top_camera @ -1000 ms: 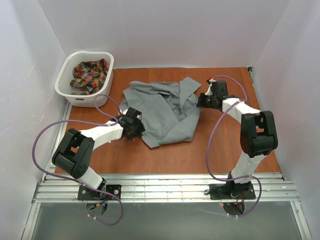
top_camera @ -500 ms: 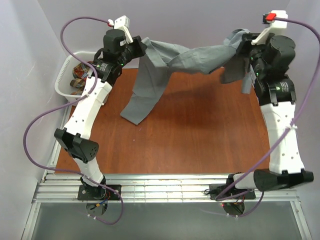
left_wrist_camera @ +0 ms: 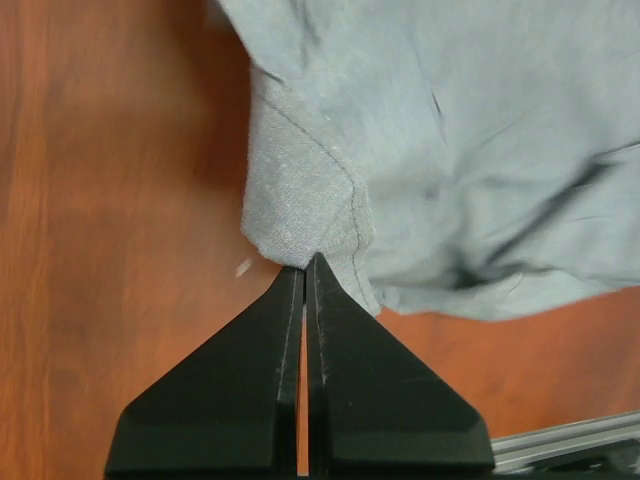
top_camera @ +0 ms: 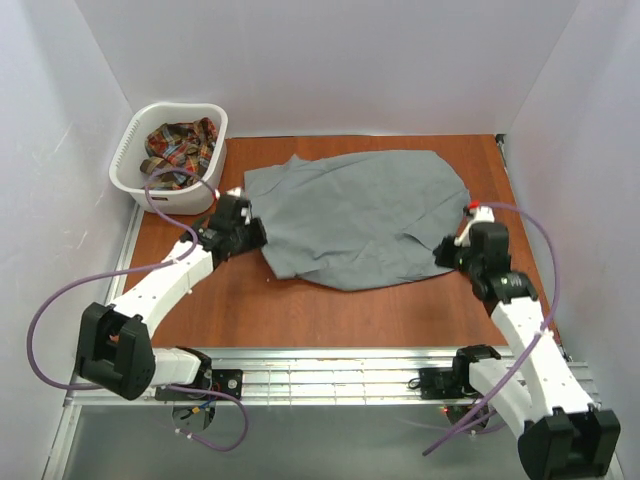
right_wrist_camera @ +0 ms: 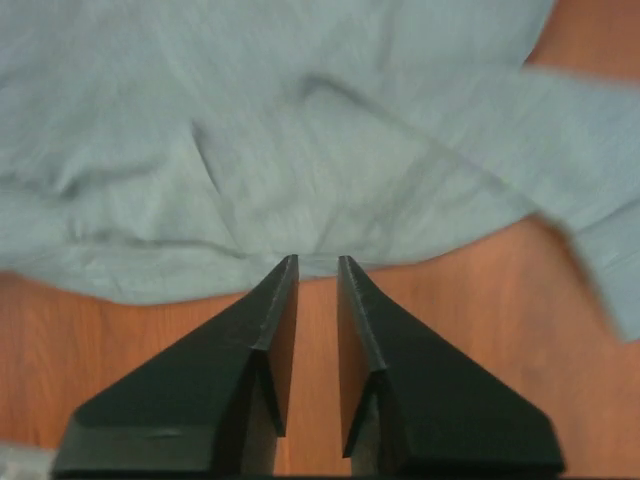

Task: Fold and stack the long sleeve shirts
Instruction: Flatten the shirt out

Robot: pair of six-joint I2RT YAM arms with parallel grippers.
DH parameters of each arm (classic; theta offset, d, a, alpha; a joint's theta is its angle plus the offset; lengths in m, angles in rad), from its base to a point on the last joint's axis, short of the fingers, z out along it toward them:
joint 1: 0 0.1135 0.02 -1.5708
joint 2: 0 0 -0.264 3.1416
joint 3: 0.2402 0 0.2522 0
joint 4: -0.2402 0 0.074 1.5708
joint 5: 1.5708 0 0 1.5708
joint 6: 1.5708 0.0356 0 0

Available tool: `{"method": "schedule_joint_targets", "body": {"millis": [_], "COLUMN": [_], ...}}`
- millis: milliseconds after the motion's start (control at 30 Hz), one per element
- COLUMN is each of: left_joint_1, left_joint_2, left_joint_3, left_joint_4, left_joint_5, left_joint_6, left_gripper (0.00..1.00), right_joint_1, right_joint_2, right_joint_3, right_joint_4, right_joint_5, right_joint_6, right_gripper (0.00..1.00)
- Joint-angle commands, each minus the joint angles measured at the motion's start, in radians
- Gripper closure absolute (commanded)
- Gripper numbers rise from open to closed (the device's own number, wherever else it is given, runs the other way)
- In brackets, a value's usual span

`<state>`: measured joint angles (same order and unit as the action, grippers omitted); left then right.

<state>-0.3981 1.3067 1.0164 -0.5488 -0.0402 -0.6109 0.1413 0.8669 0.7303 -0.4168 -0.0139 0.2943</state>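
Observation:
The grey long sleeve shirt lies spread out flat on the wooden table. My left gripper sits at the shirt's left edge. In the left wrist view its jaws are shut, with a corner of the grey cloth pinched at the tips. My right gripper is low at the shirt's right edge. In the right wrist view this gripper stands slightly open with bare table between the fingers, and the grey cloth lies just past the tips. The plaid shirt lies crumpled in the basket.
A white laundry basket stands at the table's back left corner. White walls close in the table on the left, back and right. A metal rail with both arm bases runs along the near edge.
Both arms held the grey shirt stretched in the air; they have come down and it now lies flat. The right gripper has opened and let go. The left stays shut.

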Motion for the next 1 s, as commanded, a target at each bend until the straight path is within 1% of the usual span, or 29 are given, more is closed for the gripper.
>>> {"method": "schedule_joint_targets", "body": {"millis": [0, 67, 100, 167, 200, 233, 267, 300, 333, 367, 400, 433, 467, 500, 533, 567, 600, 667, 733, 800, 833, 900, 967], "left_joint_1": [0.005, 0.005, 0.005, 0.005, 0.005, 0.005, 0.005, 0.005, 0.005, 0.005, 0.005, 0.005, 0.007, 0.007, 0.01, 0.011, 0.01, 0.012, 0.012, 0.011, 0.012, 0.011, 0.01], "left_joint_2": [-0.092, -0.124, -0.135, -0.161, -0.167, -0.179, -0.185, -0.187, -0.19, -0.192, -0.196, -0.198, -0.201, -0.204, -0.205, -0.204, -0.205, -0.213, -0.236, -0.265, -0.274, -0.293, -0.3], "left_joint_3": [-0.142, -0.206, -0.223, -0.263, -0.272, -0.285, -0.301, -0.309, -0.315, -0.318, -0.325, -0.326, -0.326, -0.332, -0.334, -0.337, -0.343, -0.358, -0.386, -0.404, -0.417, -0.426, -0.438], "left_joint_4": [0.013, 0.016, 0.016, 0.013, 0.009, 0.01, 0.012, 0.013, 0.012, 0.012, 0.001, -0.003, -0.007, -0.01, -0.01, -0.01, -0.008, 0.01, 0.016, 0.02, 0.02, 0.02, 0.021], "left_joint_5": [-0.004, 0.0, 0.002, -0.006, -0.003, 0.003, 0.01, 0.013, 0.016, 0.016, 0.001, -0.009, -0.021, -0.039, -0.041, -0.035, 0.003, 0.039, 0.103, 0.114, 0.12, 0.125, 0.131], "left_joint_6": [-0.07, -0.078, -0.079, -0.081, -0.081, -0.082, -0.085, -0.087, -0.087, -0.079, -0.079, -0.076, -0.072, -0.073, -0.075, -0.081, -0.102, -0.127, -0.154, -0.161, -0.162, -0.162, -0.161], "left_gripper": [1.0, 1.0, 1.0, 1.0, 1.0, 1.0, 1.0, 1.0, 1.0, 1.0, 1.0, 1.0, 1.0, 1.0, 1.0, 1.0, 1.0, 1.0, 1.0, 1.0, 1.0, 1.0, 1.0], "right_joint_1": [0.0, 0.0, 0.0, 0.0, 0.0, 0.0, 0.001, 0.0, 0.0, 0.0, 0.0, 0.0, -0.002, -0.002, -0.002, -0.002, -0.002, -0.003, -0.003, -0.005, -0.011, -0.06, -0.104], "right_joint_2": [-0.152, -0.221, -0.244, -0.314, -0.336, -0.351, -0.355, -0.339, -0.318, -0.255, -0.22, -0.183, -0.11, -0.074, -0.039, 0.025, 0.056, 0.13, 0.193, 0.236, 0.277, 0.311, 0.351], "right_joint_3": [-0.121, -0.187, -0.199, -0.235, -0.245, -0.255, -0.258, -0.252, -0.243, -0.229, -0.192, -0.175, -0.157, -0.119, -0.096, -0.077, -0.043, -0.023, 0.003, 0.02, 0.029, 0.032, 0.029], "right_joint_4": [-0.04, -0.1, -0.167, -0.217, -0.229, -0.234, -0.228, -0.223, -0.202, -0.192, -0.182, -0.159, -0.139, -0.122, -0.106, -0.076, -0.06, -0.012, 0.016, 0.026, 0.026, 0.024, 0.026], "right_joint_5": [-0.176, -0.199, -0.211, -0.221, -0.203, -0.187, -0.167, -0.126, -0.106, -0.089, -0.042, -0.009, 0.009, 0.066, 0.089, 0.145, 0.175, 0.233, 0.288, 0.339, 0.362, 0.4, 0.402], "right_joint_6": [0.14, 0.149, 0.158, 0.163, 0.166, 0.17, 0.17, 0.172, 0.175, 0.177, 0.18, 0.177, 0.172, 0.167, 0.164, 0.161, 0.161, 0.151, 0.131, 0.118, 0.123, 0.138, 0.147], "right_gripper": [0.87, 0.96, 0.97, 0.97, 0.95, 0.81, 0.74, 0.63, 0.6, 0.57, 0.51, 0.48, 0.47, 0.46, 0.45, 0.45, 0.43, 0.41, 0.4, 0.36, 0.36, 0.35, 0.35]}}
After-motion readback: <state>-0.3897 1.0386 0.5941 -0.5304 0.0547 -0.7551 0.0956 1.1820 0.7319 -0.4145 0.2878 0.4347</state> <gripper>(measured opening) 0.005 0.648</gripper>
